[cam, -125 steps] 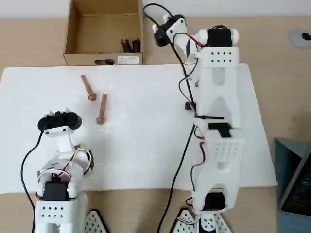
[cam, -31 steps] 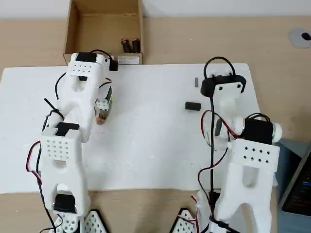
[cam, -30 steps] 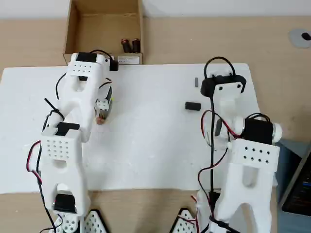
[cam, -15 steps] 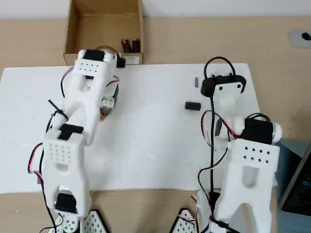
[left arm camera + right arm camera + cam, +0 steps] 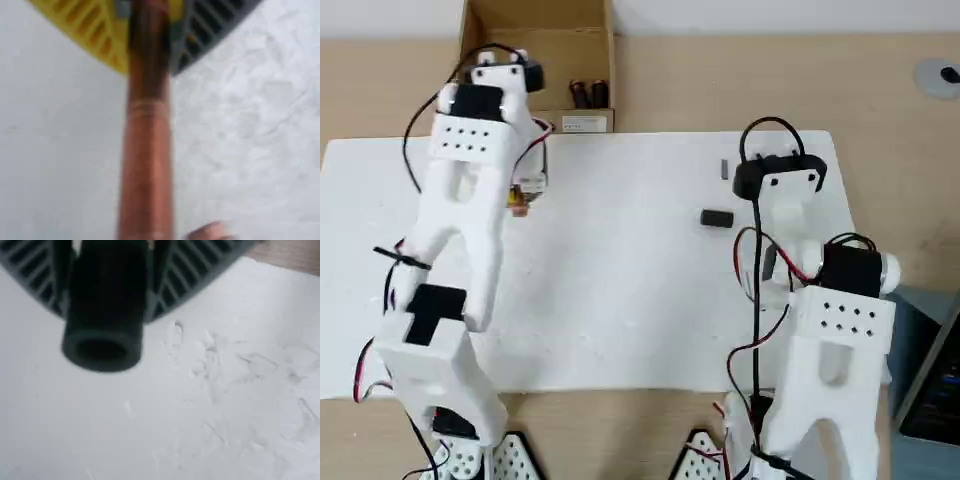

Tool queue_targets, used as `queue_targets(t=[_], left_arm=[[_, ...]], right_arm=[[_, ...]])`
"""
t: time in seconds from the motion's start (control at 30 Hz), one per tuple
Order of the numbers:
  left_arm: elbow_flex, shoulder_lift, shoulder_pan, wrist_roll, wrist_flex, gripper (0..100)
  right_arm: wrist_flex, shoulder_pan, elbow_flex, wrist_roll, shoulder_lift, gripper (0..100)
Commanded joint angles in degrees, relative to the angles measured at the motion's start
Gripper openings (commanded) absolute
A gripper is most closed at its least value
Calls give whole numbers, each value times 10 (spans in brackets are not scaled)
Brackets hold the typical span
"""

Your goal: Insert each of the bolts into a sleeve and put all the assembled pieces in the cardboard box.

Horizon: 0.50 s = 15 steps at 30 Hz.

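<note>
My left gripper [image 5: 523, 190] hangs over the white mat just in front of the cardboard box [image 5: 565, 45], shut on a copper bolt [image 5: 145, 150] that sticks out past the yellow and dark fingers. The rounded end of another copper piece [image 5: 210, 232] lies on the mat beyond it. My right gripper [image 5: 107, 260] is shut on a black sleeve [image 5: 105, 315], its open bore facing outward, low over the mat on the right side. A second black sleeve [image 5: 716, 217] lies loose on the mat. Two assembled pieces [image 5: 588, 93] rest in the box's near right corner.
The white mat [image 5: 620, 300] covers most of the table. A small grey piece [image 5: 724, 170] lies near its far right edge. A dark device [image 5: 925, 370] sits off the mat at the right. The left arm's body overhangs the mat's left half.
The left arm has swung away from me toward the box, carrying the bolt off the mat. The right arm has kept still with its sleeve.
</note>
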Motion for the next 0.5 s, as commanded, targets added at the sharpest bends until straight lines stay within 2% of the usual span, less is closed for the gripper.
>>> queue_targets(t=[0.0, 0.2, 0.37, 0.47], left_arm=[[7, -54, -25, 20, 1, 3], [13, -82, -70, 209, -1, 3], [42, -81, -114, 411, -1, 4], [78, -81, -134, 485, -1, 4]], right_arm=[[-5, 7, 0, 3, -15, 10], [-5, 4, 0, 1, -15, 10], [-7, 4, 0, 0, -15, 10], [-7, 4, 0, 0, -15, 10]])
